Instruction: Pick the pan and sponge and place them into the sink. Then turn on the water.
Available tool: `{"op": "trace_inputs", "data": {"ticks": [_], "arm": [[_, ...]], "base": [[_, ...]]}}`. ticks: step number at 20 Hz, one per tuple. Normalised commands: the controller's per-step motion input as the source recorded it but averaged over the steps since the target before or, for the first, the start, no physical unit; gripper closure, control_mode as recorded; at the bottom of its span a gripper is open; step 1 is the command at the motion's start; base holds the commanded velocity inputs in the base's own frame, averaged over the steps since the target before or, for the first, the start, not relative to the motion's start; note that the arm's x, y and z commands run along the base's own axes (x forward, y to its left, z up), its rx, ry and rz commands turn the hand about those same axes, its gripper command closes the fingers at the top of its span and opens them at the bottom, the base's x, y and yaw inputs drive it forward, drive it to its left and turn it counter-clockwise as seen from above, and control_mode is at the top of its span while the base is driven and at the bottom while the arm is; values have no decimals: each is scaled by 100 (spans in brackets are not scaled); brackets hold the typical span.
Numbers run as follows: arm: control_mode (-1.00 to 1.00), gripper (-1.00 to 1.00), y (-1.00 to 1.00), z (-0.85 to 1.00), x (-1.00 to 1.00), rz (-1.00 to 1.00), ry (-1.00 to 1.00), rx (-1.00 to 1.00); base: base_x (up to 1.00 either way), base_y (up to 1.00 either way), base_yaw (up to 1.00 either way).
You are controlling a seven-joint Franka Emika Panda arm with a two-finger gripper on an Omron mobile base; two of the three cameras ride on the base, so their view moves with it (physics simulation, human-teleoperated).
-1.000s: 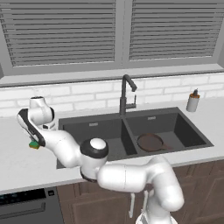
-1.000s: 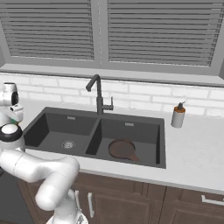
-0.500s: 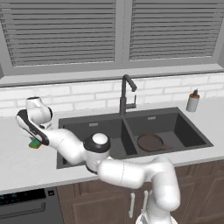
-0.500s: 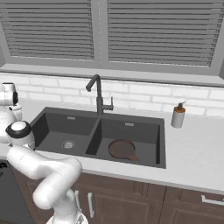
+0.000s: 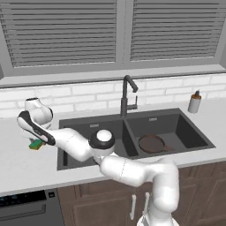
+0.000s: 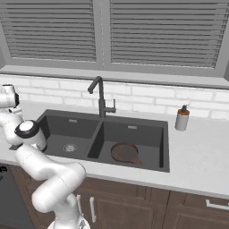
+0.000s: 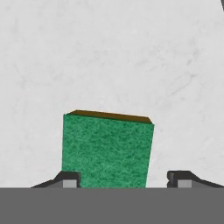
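Note:
The sponge, green on top with a yellow layer below, lies on the white counter left of the sink. My gripper reaches down over it. In the hand view the sponge sits between the two fingertips, and the gripper is still open. The left tip is against its edge. The dark brown pan lies flat in the right basin, also seen as the pan in the right base view. No water is in view at the faucet.
A soap bottle stands on the counter right of the sink. The left basin holds nothing but its drain. My arm stretches across the left basin's front edge. A brick wall and a window sill run behind the counter.
The jaws are still wide open over the sponge. The hand has settled slightly lower over it. The pan has not moved.

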Motion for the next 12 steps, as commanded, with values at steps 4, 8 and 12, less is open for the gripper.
{"op": "trace_inputs", "data": {"ticks": [4,8,12], "arm": [[-100,-100,0,-64,0,0,2,0],[-100,-100,1,-67,0,0,2,0],[-100,-100,0,-79,0,0,2,0]], "base": [[0,0,0],[0,0,0],[0,0,0]]}}
